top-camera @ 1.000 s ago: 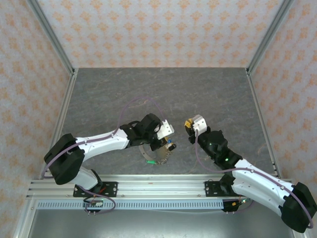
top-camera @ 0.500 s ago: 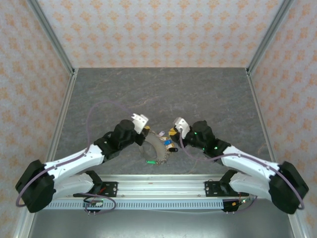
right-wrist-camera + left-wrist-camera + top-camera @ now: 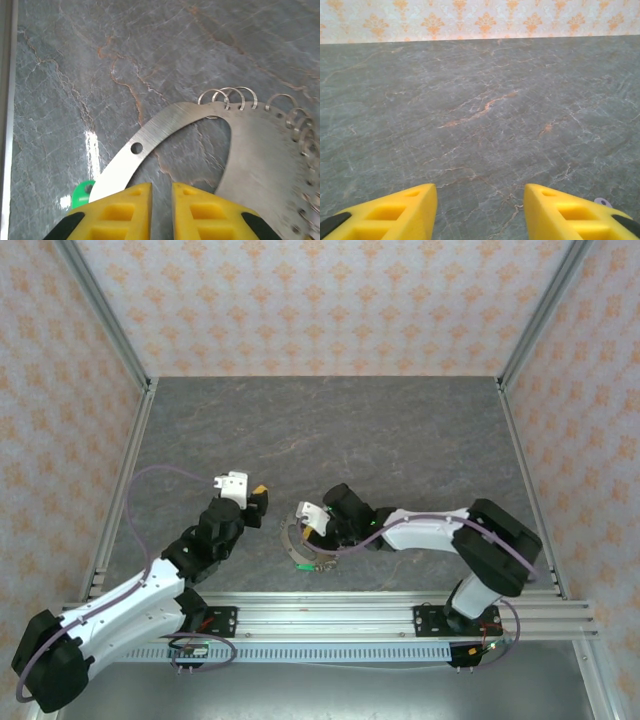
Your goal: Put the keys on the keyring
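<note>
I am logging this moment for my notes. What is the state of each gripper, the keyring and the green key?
left gripper: open, empty, above bare table.
right gripper: almost shut, over the keyring's band.
keyring: lying flat on the table.
green key: lying at the keyring's end.

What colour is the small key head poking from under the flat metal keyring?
Green; the small key head shows best in the right wrist view.
</note>
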Robot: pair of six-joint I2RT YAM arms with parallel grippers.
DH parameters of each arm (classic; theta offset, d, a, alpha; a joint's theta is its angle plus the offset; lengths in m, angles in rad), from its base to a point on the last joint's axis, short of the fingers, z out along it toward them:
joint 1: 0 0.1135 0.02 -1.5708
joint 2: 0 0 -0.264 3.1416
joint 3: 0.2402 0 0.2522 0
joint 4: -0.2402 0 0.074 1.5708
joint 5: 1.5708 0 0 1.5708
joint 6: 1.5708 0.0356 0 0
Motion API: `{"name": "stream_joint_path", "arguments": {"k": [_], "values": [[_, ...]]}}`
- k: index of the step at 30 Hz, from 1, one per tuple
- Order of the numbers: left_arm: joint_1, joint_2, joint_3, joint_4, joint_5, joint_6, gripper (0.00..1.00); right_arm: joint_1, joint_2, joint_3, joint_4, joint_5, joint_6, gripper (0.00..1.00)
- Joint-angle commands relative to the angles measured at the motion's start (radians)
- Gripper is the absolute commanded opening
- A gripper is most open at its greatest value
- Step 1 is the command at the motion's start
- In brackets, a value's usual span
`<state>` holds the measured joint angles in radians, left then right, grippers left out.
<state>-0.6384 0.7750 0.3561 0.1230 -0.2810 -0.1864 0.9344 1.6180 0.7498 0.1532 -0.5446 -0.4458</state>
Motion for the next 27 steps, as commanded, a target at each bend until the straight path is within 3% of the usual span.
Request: {"name": "stream_joint_path", "arguments": {"k": [1, 10, 19, 23, 27], "values": [[0.009, -0.027, -0.005, 0.011, -0.064, -0.03, 0.52, 0.006, 0.061, 0.052, 0.029, 0.007, -0.01, 0.16], [0.01, -0.073, 0.002, -0.032, -0.078, -0.034, 0.58, 0.006, 0.211, 0.137, 0.08, 0.207, 0.078, 0.15], [0.01, -0.072, 0.032, -0.072, -0.065, -0.044, 0.7, -0.004, 0.324, 0.234, 0.125, 0.459, 0.239, 0.11], [0.01, -0.043, 0.058, -0.095, -0.054, -0.048, 0.78, -0.021, 0.286, 0.242, 0.157, 0.457, 0.299, 0.12], [0.009, 0.0, 0.092, -0.123, -0.058, -0.075, 0.8, -0.043, 0.155, 0.168, 0.256, 0.47, 0.312, 0.16]]}}
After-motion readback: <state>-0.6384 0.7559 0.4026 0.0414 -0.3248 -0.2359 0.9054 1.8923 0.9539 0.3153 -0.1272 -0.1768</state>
